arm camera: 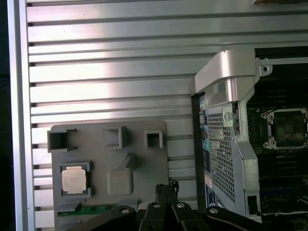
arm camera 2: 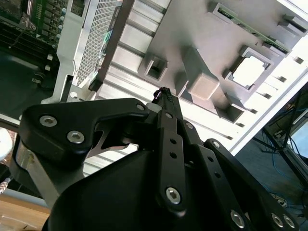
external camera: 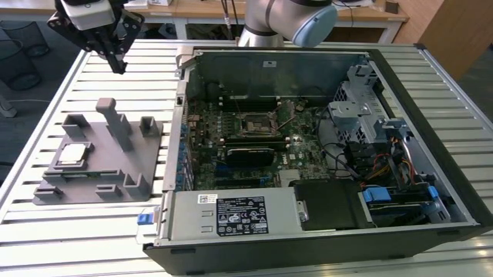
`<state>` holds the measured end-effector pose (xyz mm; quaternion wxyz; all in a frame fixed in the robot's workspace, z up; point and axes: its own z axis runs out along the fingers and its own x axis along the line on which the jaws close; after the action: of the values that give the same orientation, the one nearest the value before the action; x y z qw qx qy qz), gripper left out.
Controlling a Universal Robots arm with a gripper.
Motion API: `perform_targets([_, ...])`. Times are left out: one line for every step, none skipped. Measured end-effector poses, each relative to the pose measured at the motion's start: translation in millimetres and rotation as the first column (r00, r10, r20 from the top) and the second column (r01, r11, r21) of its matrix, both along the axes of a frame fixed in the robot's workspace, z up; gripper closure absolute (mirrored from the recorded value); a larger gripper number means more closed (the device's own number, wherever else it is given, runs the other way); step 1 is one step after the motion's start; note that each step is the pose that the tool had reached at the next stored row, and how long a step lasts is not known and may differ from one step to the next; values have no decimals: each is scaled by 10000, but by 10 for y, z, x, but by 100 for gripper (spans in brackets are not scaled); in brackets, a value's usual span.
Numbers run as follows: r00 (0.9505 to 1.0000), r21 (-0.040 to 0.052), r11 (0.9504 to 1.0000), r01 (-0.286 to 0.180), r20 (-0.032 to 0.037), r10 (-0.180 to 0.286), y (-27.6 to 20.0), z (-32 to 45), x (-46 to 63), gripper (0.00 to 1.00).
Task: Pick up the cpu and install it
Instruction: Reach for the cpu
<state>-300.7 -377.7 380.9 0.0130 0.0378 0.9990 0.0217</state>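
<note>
Judged as the approach step: no pickup of the cpu (external camera: 73,153) yet. Lies flat, pale top up, in a square pocket of the grey fixture (external camera: 100,173), on the slatted table (external camera: 92,231), toward the exterior view's left and well apart from the open computer case (external camera: 431,190).

Hangs high above the table with the hand (external camera: 118,66), off to one side of the cpu's pocket and nearer the case-side edge of the fixture in the first wrist view. Probably pressed together at the tips and pinching nothing, though hard to be sure from the thin sliver of fingertips (arm camera: 166,186) in view.

Calls, for a pickup, for spreading the hand, shifting across until centred over the pocket, then dropping straight down. Calls also for a grip on the cpu's thin edges, since low pocket walls ring it closely and leave little to catch.

Plenty of open air above the fixture. Less so lower down: upright posts (external camera: 115,124) just beside the pocket, so safer from above than from the side. Bare table slats all around the fixture, with the case's metal corner bracket (arm camera: 226,77) standing proud between fixture and motherboard. Inside the case, tighter still around the socket (external camera: 254,122): memory slots, cables and the drive cage nearby, with a clear way in from the top alone.
</note>
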Motion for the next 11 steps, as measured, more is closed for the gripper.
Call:
perform_targets([10000,-1,10000,0,-1,0,1,0,-10,89])
perform_targets([10000,0,10000,0,-1,0,2,-1,-21,89])
perform_targets([10000,0,10000,1,0,-1,2,-2,-35,89])
perform_targets([10000,0,10000,0,0,0,3,-2,-47,89])
perform_targets([10000,0,10000,1,0,-1,3,-3,-59,89])
perform_targets([10000,0,10000,1,0,-1,4,-4,-70,89])
perform_targets([10000,0,10000,1,0,-1,4,-5,-80,89])
perform_targets([10000,0,10000,1,0,-1,4,-6,-90,89])
perform_targets([10000,0,10000,0,0,0,4,-6,-100,89])
perform_targets([10000,0,10000,1,0,-1,4,-7,-111,89])
perform_targets([10000,0,10000,1,-1,-1,4,-7,-122,89])
